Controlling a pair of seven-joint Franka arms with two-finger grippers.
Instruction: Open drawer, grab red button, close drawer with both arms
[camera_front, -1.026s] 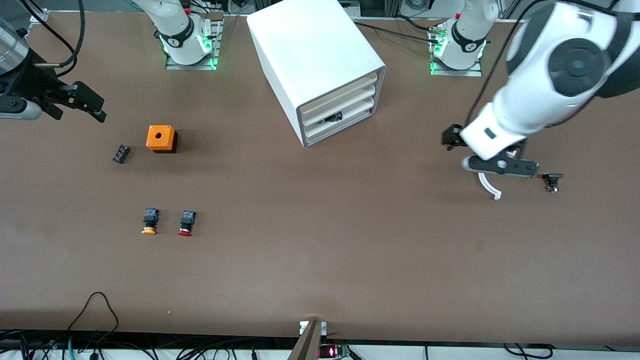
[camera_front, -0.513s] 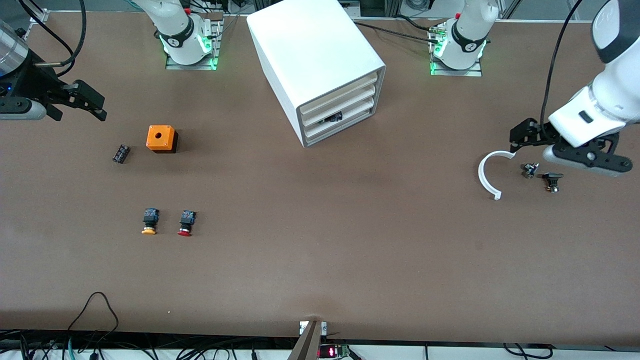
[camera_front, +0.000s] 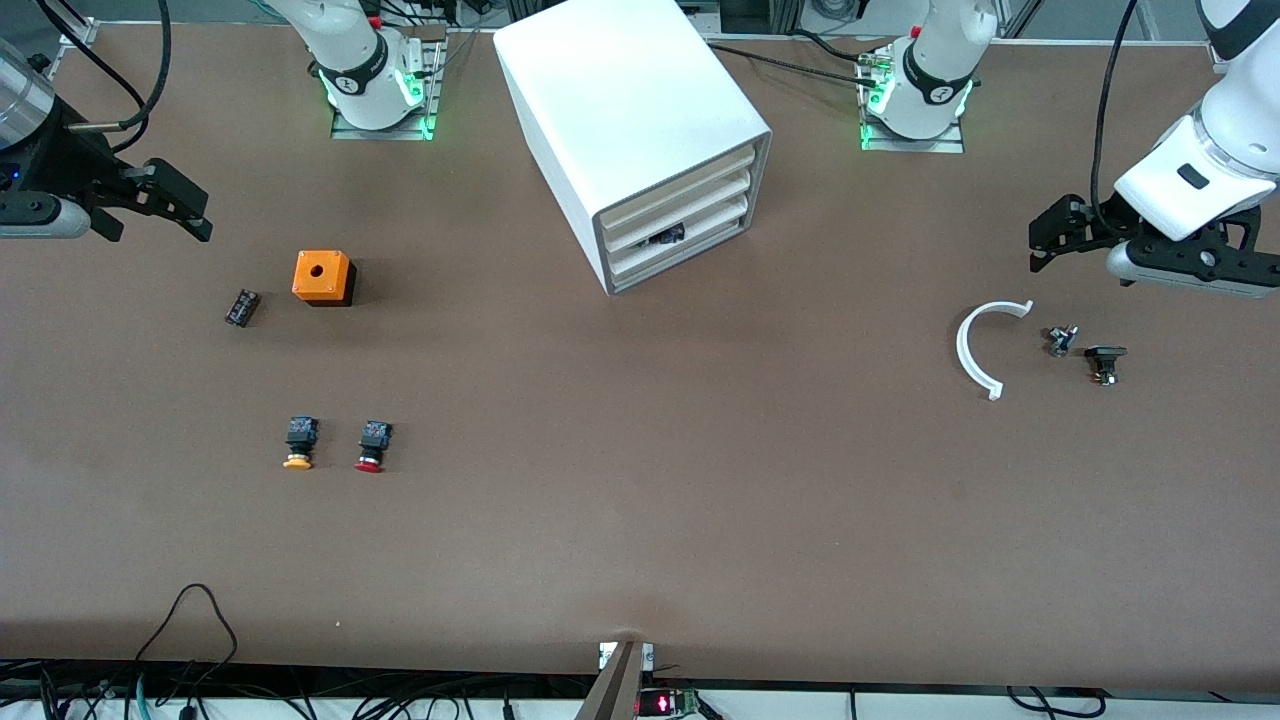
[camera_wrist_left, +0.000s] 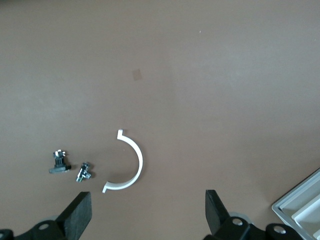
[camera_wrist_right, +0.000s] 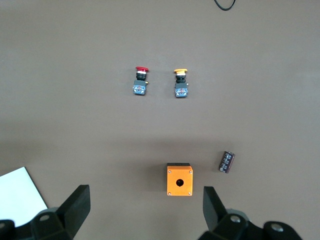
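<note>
The white drawer cabinet (camera_front: 640, 110) stands mid-table, and the drawers (camera_front: 690, 215) in its front are pushed in. The red-capped button (camera_front: 370, 446) (camera_wrist_right: 141, 80) lies on the table toward the right arm's end, beside a yellow-capped one (camera_front: 298, 444) (camera_wrist_right: 180, 82). My right gripper (camera_front: 187, 212) (camera_wrist_right: 145, 200) hangs open and empty at that end, over the table beside the orange box (camera_front: 322, 277). My left gripper (camera_front: 1045, 245) (camera_wrist_left: 147, 205) is open and empty at the left arm's end, near a white arc (camera_front: 975, 350).
The orange box (camera_wrist_right: 180, 180) has a hole in its top, and a small black cylinder (camera_front: 241, 307) (camera_wrist_right: 227, 162) lies beside it. Two small metal parts (camera_front: 1060, 340) (camera_front: 1105, 362) lie by the white arc (camera_wrist_left: 131, 162). A dark thing (camera_front: 665, 236) shows at the middle drawer's front.
The left arm has swung from over the white arc toward its own end of the table, uncovering the arc and a small metal part. The right arm has barely moved.
</note>
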